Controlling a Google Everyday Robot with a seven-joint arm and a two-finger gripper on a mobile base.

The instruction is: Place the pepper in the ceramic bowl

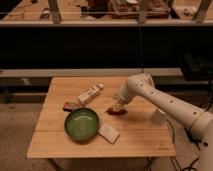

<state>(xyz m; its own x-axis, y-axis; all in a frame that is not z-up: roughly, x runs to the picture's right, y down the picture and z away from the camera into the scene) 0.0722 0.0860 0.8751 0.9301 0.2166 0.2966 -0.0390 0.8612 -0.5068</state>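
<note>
The small dark red pepper (116, 111) lies on the wooden table (140, 137), to the right of the green ceramic bowl (81, 123). My gripper (116, 106) hangs from the white arm and sits directly over the pepper, still several centimetres above it. The bowl stands empty at the table's left front, about a hand's width left of the gripper.
A white tube (90, 93) lies behind the bowl. A flat brownish-red packet (71, 106) lies at the bowl's far left edge. A white flat packet (108, 133) lies at the bowl's front right. A white cup (158, 117) stands at the right under the arm. Dark shelving runs behind the table.
</note>
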